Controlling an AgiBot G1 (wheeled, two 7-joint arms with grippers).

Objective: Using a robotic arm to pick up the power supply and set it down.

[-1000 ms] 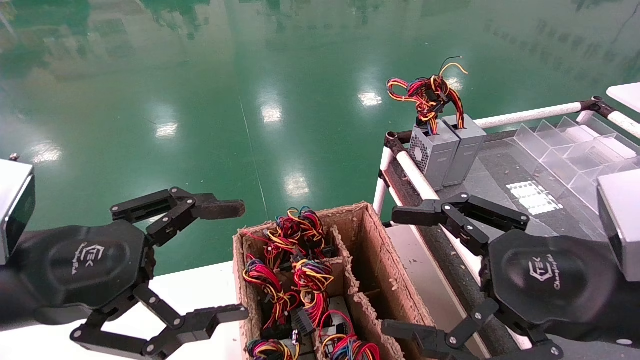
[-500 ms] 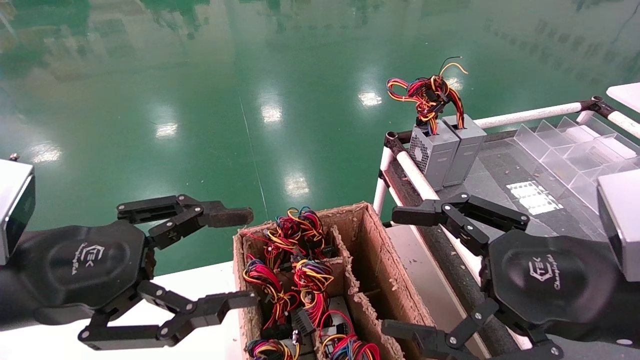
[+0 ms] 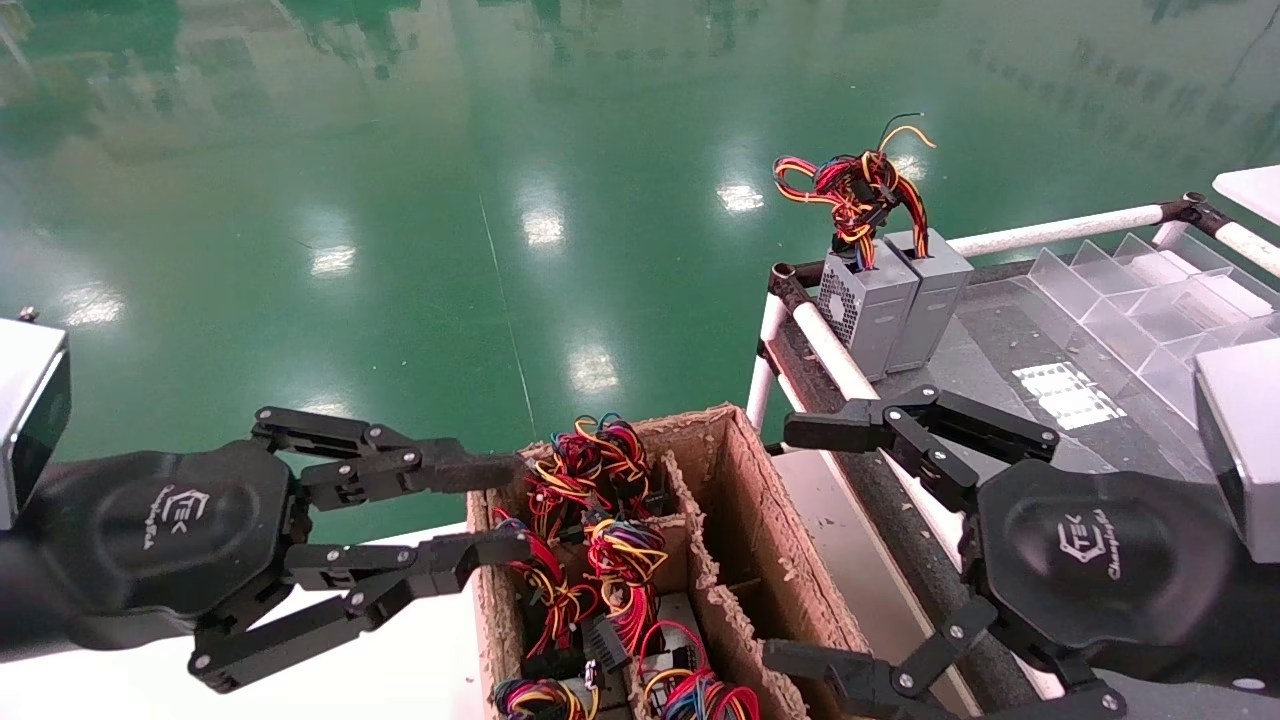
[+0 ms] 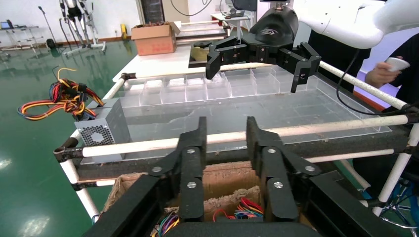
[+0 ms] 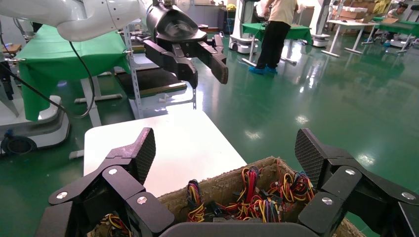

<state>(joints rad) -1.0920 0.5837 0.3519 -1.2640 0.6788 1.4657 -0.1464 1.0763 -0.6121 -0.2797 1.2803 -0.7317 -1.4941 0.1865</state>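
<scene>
Several power supplies stand in a divided cardboard carton (image 3: pixel 745 500). They show mostly as twisted wire bundles (image 3: pixel 625 555) in red, orange, yellow and blue. I cannot tell which one is the task's power supply. My left gripper (image 3: pixel 505 505) hovers at the carton's left rim (image 4: pixel 227 177), open by a narrow gap with nothing between its fingers (image 4: pixel 200 138). My right gripper (image 3: pixel 795 545) hangs wide open at the carton's right side, over the cart edge. Through its fingers (image 5: pixel 309 153) the right wrist view shows the bundles (image 5: pixel 252 197) below.
Two grey boxes (image 3: pixel 890 300) with a loose wire tangle (image 3: pixel 855 190) stand on the cart's far corner (image 4: pixel 106 128). A clear divided tray (image 3: pixel 1150 300) fills the cart behind white rails (image 3: pixel 1050 228). The carton rests on a white table (image 5: pixel 163 143). A person (image 5: pixel 274 34) stands far off.
My left gripper's fingers have drawn in from wide open to a narrow gap, and their tips are still at the carton's rim. The right arm has not moved.
</scene>
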